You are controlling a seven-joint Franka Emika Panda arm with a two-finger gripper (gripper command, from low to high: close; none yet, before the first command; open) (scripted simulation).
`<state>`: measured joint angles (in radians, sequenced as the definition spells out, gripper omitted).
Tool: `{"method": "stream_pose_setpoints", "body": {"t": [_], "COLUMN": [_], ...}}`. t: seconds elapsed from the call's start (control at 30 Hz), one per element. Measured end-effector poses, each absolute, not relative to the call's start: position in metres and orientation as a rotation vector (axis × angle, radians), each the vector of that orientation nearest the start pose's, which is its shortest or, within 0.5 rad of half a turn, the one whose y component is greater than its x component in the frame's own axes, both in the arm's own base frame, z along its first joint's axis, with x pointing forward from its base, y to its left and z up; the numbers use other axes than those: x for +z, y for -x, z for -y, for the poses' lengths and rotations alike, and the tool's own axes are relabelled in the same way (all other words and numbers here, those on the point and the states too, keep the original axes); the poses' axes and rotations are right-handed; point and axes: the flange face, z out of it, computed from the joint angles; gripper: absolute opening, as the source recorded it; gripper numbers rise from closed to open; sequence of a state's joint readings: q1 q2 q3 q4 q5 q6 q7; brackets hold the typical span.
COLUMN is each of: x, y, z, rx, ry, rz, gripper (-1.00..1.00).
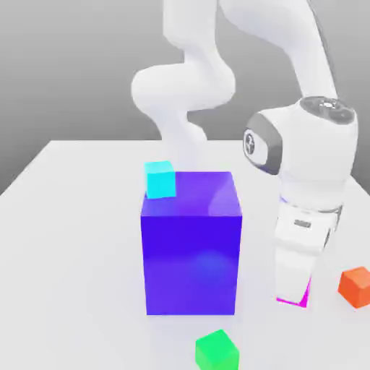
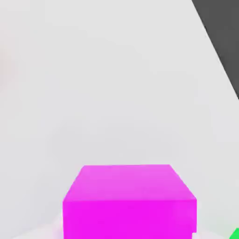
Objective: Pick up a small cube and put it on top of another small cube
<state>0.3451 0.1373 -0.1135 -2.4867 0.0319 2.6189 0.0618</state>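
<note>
The small magenta-pink cube [image 1: 304, 296] is held above the white table [image 1: 72, 253] at the exterior view's right, mostly covered by my hand. My gripper [image 1: 293, 292] points straight down with it between the fingers, above the tabletop. In the hand view the magenta cube [image 2: 130, 201] looms large and close, top face and one side visible, held off the table.
A big blue-purple block [image 1: 191, 246] stands mid-table, to the gripper's left in the exterior view, with a cyan cube [image 1: 160, 180] on its top far corner. An orange cube [image 1: 355, 286] lies just right of the gripper. A green cube [image 1: 217, 351] sits near the front edge.
</note>
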Motion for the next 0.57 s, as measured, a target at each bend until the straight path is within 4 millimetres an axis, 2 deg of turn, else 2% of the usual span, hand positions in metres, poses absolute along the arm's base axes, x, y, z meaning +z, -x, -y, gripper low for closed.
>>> {"method": "stream_pose_setpoints", "body": {"t": [0.03,0.07,0.17,0.2,0.4,0.47,0.57], "x": [0.234,0.226,0.190,0.182,0.178,0.193,0.230], "y": [-0.474,-0.481,-0.487,-0.487,-0.487,-0.488,-0.487], "z": [-0.083,-0.068,-0.053,-0.052,-0.051,-0.051,-0.051], "rx": [0.005,0.002,0.000,0.000,0.000,-0.001,-0.001], "ry": [3.139,3.140,3.141,3.141,3.141,3.141,3.141], "rz": [0.128,0.067,0.012,0.007,0.005,0.004,0.004], "gripper": [-1.00,-1.00,-1.00,1.00,1.00,1.00,1.00]}}
